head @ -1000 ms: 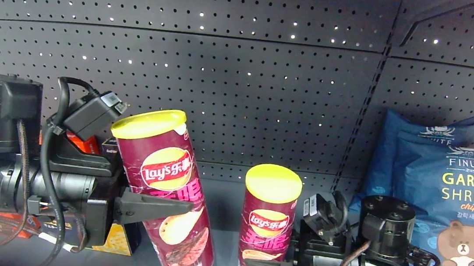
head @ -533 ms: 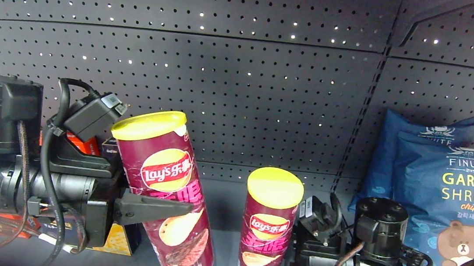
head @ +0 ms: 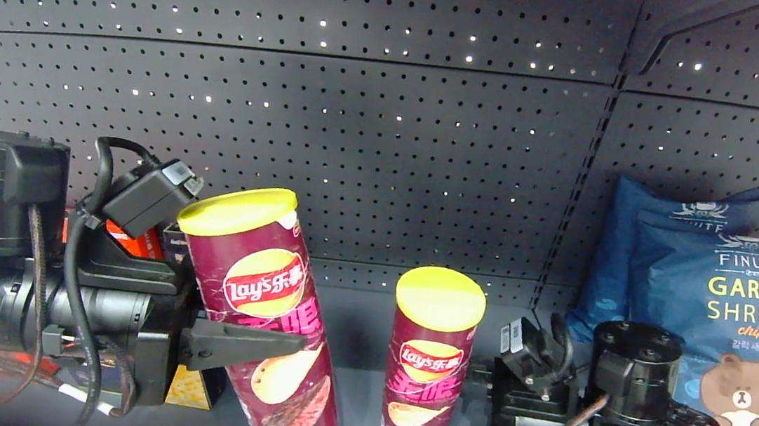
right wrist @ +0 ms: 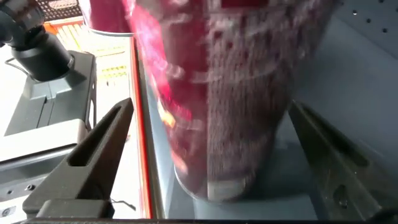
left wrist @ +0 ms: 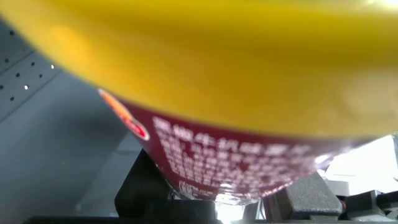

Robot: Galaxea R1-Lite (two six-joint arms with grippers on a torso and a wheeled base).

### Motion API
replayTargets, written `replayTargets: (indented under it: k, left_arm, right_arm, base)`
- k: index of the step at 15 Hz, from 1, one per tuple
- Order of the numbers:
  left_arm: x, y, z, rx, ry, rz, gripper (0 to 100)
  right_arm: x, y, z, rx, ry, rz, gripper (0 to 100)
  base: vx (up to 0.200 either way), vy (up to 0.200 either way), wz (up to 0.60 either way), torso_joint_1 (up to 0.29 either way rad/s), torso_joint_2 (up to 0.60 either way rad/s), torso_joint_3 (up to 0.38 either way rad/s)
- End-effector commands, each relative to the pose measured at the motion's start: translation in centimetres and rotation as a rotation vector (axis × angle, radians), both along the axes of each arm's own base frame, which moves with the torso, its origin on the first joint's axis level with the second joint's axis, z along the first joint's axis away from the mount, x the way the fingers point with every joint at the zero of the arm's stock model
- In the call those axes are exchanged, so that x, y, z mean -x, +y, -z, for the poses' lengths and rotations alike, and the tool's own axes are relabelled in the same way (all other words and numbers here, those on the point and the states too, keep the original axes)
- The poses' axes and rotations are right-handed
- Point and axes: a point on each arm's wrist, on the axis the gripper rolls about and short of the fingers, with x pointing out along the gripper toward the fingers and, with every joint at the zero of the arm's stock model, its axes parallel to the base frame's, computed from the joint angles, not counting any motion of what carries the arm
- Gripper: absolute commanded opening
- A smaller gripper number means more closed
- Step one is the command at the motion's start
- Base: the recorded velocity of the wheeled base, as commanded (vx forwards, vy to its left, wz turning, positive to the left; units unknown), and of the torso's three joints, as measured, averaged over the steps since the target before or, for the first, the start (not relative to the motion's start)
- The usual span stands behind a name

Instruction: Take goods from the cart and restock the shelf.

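1. The standing can (head: 432, 360) has been let go over the last second. It now sits upright on the shelf (head: 363, 338), about midway along the board, with the pegboard back (head: 387, 136) well behind it.
2. The right gripper (right wrist: 210, 112) has since drawn away from it towards the blue snack bags (head: 715, 305) at the right end of the shelf.
3. The tilted can (head: 256, 313) has sunk a little in the same time. It leans with its yellow lid towards the left end of the shelf, and its base runs out of sight below.
4. My judgement is that the standing can is placed and released, so one item is restocked. The tilted can has yet to be set straight and put down beside it.
5. The right gripper's fingers are spread wide, one on each side of the standing can's lower body. The wrist view shows a clear gap at each side, so it holds nothing.
6. The left gripper (head: 267, 346) pinches the tilted can across its middle. One finger lies flat over the front of the label and the other is hidden behind the can.
7. The two cans stand near each other but apart, with bare shelf between them.
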Motion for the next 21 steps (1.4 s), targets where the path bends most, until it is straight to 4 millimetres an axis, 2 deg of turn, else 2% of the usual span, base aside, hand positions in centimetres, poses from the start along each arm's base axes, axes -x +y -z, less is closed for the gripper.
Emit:
replayTargets:
  k: [1, 2, 7, 8, 9, 10, 11, 12, 13, 15, 17, 19, 21]
  left_arm:
    - [0.5, 0.2, -0.2, 0.004, -0.012, 0.001, 0]
    - [0.5, 0.2, -0.2, 0.004, -0.012, 0.001, 0]
    - [0.7, 0.2, -0.3, 0.006, -0.015, -0.001, 0]
    - [0.7, 0.2, -0.3, 0.006, -0.018, -0.001, 0]
    - [0.6, 0.3, -0.3, 0.006, -0.018, -0.002, 0]
    - [0.6, 0.3, -0.4, 0.007, -0.021, -0.006, 0]
    - [0.6, 0.5, -0.3, 0.008, -0.022, -0.010, 0]
    - [0.5, 0.7, -0.2, 0.012, -0.032, -0.021, 0]
    - [0.5, 0.7, -0.3, 0.016, -0.042, -0.020, 0]
    - [0.5, 0.6, -0.5, 0.018, -0.051, -0.020, 0]
    - [0.2, 0.6, -1.6, 0.030, -0.079, -0.025, 0]
    - [-0.5, 0.8, -2.8, 0.043, -0.121, -0.039, 0]
    - [-0.9, 0.8, -3.2, 0.046, -0.133, -0.046, 0]
  right_arm:
    - [0.5, -2.2, -1.1, -0.015, -0.022, 0.049, 100]
    - [0.7, -2.7, -1.4, -0.019, -0.028, 0.062, 100]
    - [6.2, -6.6, -6.0, -0.074, -0.108, 0.105, 100]
    - [7.4, -7.5, -7.0, -0.061, -0.111, 0.176, 100]
    - [9.5, -9.1, -9.0, -0.047, -0.132, 0.308, 100]
    - [11.0, -10.3, -10.2, -0.036, -0.141, 0.391, 100]
    - [11.9, -10.9, -10.5, -0.027, -0.141, 0.430, 100]
    - [14.4, -12.8, -10.8, 0.007, -0.142, 0.561, 100]
    - [16.6, -14.5, -10.3, 0.026, -0.147, 0.651, 100]
    - [19.2, -16.4, -9.5, 0.006, -0.177, 0.746, 100]
    - [20.5, -17.4, -8.8, -0.007, -0.210, 0.880, 100]
    - [21.7, -18.0, -8.3, -0.002, -0.212, 0.940, 100]
    - [22.8, -18.4, -7.5, 0.009, -0.209, 0.998, 100]
  base:
    - [0.000, 0.000, 0.00, 0.000, 0.00, 0.000]
    - [0.000, 0.000, 0.00, 0.000, 0.00, 0.000]
    - [0.000, 0.000, 0.00, 0.000, 0.00, 0.000]
    - [0.000, 0.000, 0.00, 0.000, 0.00, 0.000]
    - [0.000, 0.000, 0.00, 0.000, 0.00, 0.000]
    - [0.000, 0.000, 0.00, 0.000, 0.00, 0.000]
    - [0.000, 0.000, 0.00, 0.000, 0.00, 0.000]
    - [0.000, 0.000, 0.00, 0.000, 0.00, 0.000]
    - [0.000, 0.000, 0.00, 0.000, 0.00, 0.000]
    - [0.000, 0.000, 0.00, 0.000, 0.00, 0.000]
    - [0.000, 0.000, 0.00, 0.000, 0.00, 0.000]
    - [0.000, 0.000, 0.00, 0.000, 0.00, 0.000]
    - [0.000, 0.000, 0.00, 0.000, 0.00, 0.000]
